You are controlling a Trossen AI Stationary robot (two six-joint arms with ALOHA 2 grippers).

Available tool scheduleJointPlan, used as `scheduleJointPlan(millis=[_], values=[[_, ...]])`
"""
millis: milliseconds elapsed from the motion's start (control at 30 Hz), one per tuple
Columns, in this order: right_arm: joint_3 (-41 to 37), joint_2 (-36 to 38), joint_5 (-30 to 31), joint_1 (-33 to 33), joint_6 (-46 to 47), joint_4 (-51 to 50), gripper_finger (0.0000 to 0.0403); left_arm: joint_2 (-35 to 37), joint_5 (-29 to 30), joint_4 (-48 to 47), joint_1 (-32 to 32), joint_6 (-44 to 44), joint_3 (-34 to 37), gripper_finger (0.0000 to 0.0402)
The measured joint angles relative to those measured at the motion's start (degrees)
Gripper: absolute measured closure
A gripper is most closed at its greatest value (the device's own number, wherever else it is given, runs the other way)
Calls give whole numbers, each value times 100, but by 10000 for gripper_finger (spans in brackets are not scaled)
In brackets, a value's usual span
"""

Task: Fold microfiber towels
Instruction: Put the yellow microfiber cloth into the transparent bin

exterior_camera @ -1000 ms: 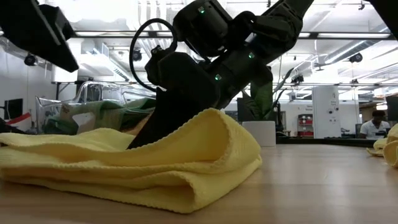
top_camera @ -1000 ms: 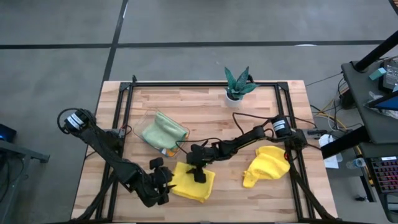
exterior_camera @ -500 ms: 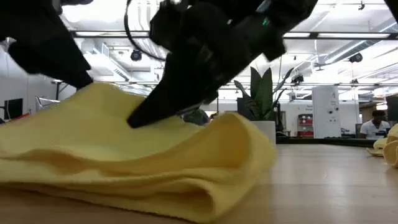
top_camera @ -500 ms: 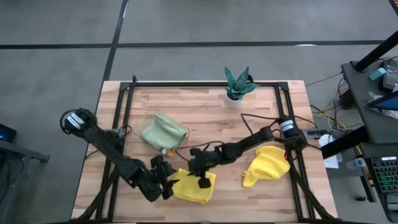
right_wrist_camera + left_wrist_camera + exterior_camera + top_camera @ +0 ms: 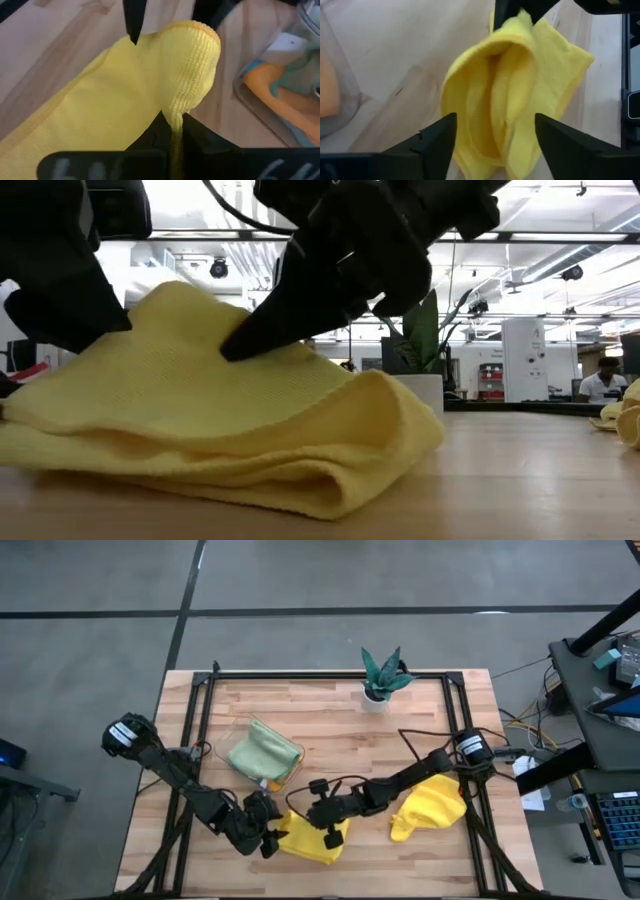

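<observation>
Right gripper (image 5: 172,131), jaws closed on a raised fold of the yellow towel (image 5: 312,838); left gripper (image 5: 492,135), jaws spread wide, straddling its edge

I see the whole table (image 5: 400,740) from directly overhead. My low camera sits at tabletop height, very near the yellow towel (image 5: 220,430), facing the room behind. Each wrist camera looks past its own fingers at that same towel, close up, from opposite sides.
</observation>
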State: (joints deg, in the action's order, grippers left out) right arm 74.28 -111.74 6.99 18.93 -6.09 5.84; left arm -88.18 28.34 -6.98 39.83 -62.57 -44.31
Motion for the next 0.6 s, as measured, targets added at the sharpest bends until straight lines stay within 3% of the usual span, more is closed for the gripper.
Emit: scheduleJointPlan(millis=[133, 267, 433, 600], values=[[-2, 0, 78, 75, -177, 55, 394, -96, 66, 189, -2, 289, 35, 110], [-2, 0, 133, 123, -279, 134, 394, -306, 79, 856, -48, 630, 133, 101], [-4, 0, 220, 158, -301, 223, 394, -536, 87, 1009, -101, 750, 162, 129], [-4, 0, 219, 158, -310, 220, 394, -579, 90, 1465, -128, 1187, 160, 196]])
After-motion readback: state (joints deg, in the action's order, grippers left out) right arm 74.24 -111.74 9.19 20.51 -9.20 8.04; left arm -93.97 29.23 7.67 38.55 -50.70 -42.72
